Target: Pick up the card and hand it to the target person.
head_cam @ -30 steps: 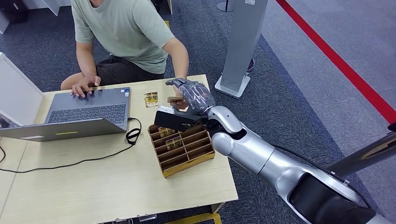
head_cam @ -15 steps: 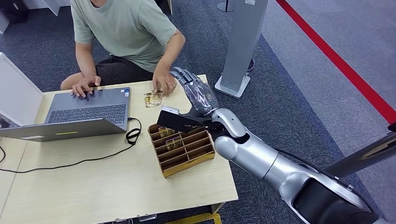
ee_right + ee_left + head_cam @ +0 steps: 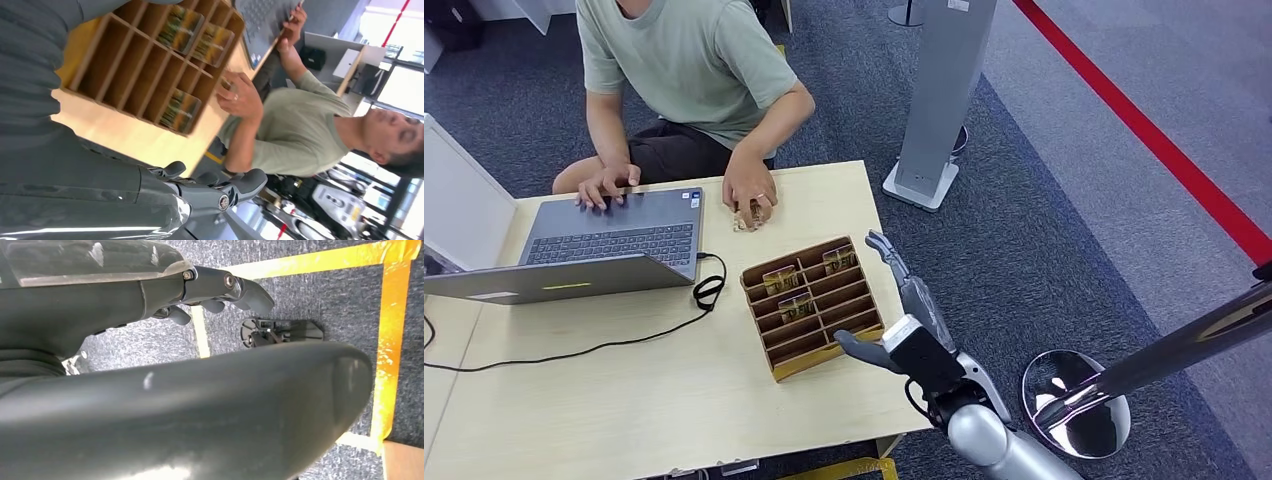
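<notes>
The right hand [image 3: 911,322] holds nothing: its fingers [image 3: 886,250] are spread and released, stretched out just beside the wooden card organizer [image 3: 812,305], off its side away from the laptop [image 3: 614,232]. The card [image 3: 746,213] lies on the tabletop [image 3: 674,390] beyond the organizer from those fingers, under the person's hand [image 3: 749,190], so the handover looks done. The left hand [image 3: 210,285] hangs over carpet, fingers open, holding nothing.

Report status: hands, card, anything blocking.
Right hand open, empty, beside the card rack. Left hand hanging over floor, fingers open, empty. Card on table under person's hand. Nothing blocking.
</notes>
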Robot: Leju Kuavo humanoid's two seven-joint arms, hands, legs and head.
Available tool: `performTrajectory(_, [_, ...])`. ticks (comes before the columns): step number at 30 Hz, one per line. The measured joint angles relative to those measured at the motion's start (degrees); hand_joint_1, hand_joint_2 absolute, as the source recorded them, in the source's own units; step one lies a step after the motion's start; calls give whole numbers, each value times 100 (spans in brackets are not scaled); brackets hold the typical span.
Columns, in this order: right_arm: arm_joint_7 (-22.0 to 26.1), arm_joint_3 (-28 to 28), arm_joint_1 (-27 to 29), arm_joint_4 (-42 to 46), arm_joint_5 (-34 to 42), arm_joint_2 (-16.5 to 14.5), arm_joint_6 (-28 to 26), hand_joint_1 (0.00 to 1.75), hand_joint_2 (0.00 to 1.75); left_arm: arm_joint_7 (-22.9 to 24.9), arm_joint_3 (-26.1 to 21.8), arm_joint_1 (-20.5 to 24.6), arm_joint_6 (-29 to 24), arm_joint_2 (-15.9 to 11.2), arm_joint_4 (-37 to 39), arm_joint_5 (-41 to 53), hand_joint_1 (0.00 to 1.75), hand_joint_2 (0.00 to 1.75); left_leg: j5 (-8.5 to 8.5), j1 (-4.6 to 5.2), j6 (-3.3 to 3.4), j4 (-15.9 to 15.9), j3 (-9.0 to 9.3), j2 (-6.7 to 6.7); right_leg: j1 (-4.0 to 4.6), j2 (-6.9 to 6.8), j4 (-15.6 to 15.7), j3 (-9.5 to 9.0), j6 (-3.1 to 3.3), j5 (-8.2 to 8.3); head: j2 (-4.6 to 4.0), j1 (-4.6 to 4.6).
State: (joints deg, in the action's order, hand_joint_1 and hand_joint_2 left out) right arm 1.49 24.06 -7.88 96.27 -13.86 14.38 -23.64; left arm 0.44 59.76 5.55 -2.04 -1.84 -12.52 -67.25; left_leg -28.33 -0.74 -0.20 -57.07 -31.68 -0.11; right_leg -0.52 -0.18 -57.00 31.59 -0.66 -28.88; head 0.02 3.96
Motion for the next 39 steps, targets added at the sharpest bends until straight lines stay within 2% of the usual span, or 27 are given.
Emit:
performTrajectory(4, [238,-132,499,29,338,-25,191,0,175,-60,-52,3,-23,0,0,-30,0,0,1,0,0,0,1,-1,0,-1,-1,-2,1,0,1,0])
performTrajectory(10, [385,-130,770,-341,712,-186,365,0,175,-69,-78,12,-30,0,0,-33,0,0,2,0,0,0,1,0,0,-1,-2,-2,1,1,1,1])
performTrajectory(17, [492,-103,785,-715,765,-354,403,0,175,-46,-97,20,-33,-1,0,-61,0,0,2,0,0,0,0,0,0,-1,-3,-1,1,0,1,0])
performTrajectory(39, [433,-101,743,-963,565,-474,410,0,175,-7,-110,21,-50,-4,0,-94,0,0,2,0,1,0,1,0,0,-1,-3,-2,1,1,1,2])
